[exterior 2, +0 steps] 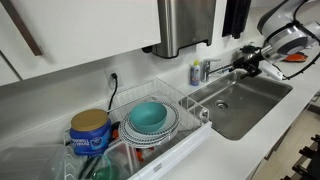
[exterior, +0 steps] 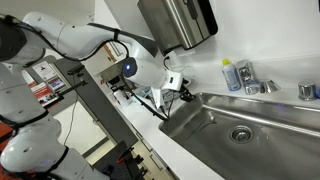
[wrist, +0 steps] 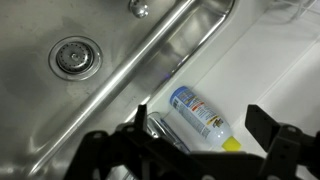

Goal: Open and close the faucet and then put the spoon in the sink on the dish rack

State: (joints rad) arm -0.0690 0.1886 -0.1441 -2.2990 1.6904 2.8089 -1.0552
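The sink (exterior: 205, 125) is a steel basin with a round drain (exterior: 240, 132), and it shows in both exterior views (exterior 2: 262, 92). The short chrome faucet (exterior: 254, 87) stands at the basin's back edge, next to a clear bluish bottle (exterior: 231, 75). My gripper (exterior: 172, 90) hovers over one end of the basin, apart from the faucet, open and empty. In the wrist view my gripper's dark fingers (wrist: 205, 150) frame the bottle (wrist: 200, 115) and a chrome part (wrist: 165, 130). The wire dish rack (exterior 2: 185, 108) holds a teal bowl (exterior 2: 150, 116). I cannot tell if a loose object, such as the spoon, lies in the basin.
A steel wall dispenser (exterior: 180, 22) hangs above the counter, also seen from the rack side (exterior 2: 185, 25). A blue can (exterior 2: 90, 130) stands beside the rack. The white counter (wrist: 270, 60) runs along the sink. A wall outlet (exterior 2: 113, 78) sits behind the rack.
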